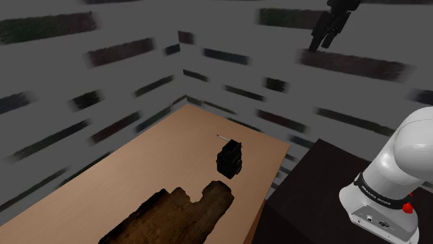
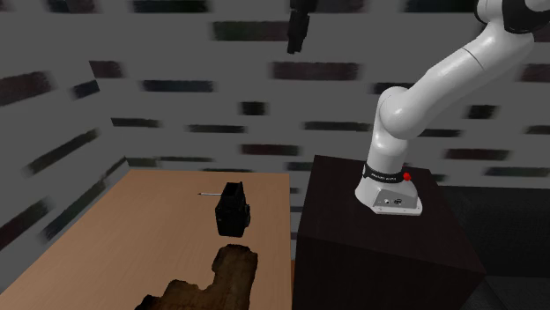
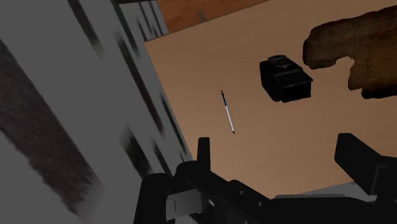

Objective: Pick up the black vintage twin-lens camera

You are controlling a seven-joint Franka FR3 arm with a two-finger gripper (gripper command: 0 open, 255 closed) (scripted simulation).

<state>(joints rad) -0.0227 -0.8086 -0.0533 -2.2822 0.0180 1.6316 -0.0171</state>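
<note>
A small black boxy camera [image 1: 229, 158] stands upright on the light wooden table [image 1: 139, 173], near the edge facing the stand. It shows again in the second exterior view [image 2: 233, 210] and the wrist view [image 3: 286, 79]. My black gripper [image 1: 316, 45] hangs high in the air, well above the table's far corner and far from the camera; it also shows near the second exterior view's top edge [image 2: 294, 46]. In the wrist view the gripper [image 3: 280, 159] is open, its fingers [image 3: 203, 153] wide apart with nothing between them.
A thin pen [image 3: 228, 112] lies on the table just beyond the camera, towards the wall. A rough dark brown slab [image 1: 180, 211] lies on the table's near part, close to the camera. The dark stand [image 2: 379, 238] adjoins the table. Grey streaked walls enclose the far corner.
</note>
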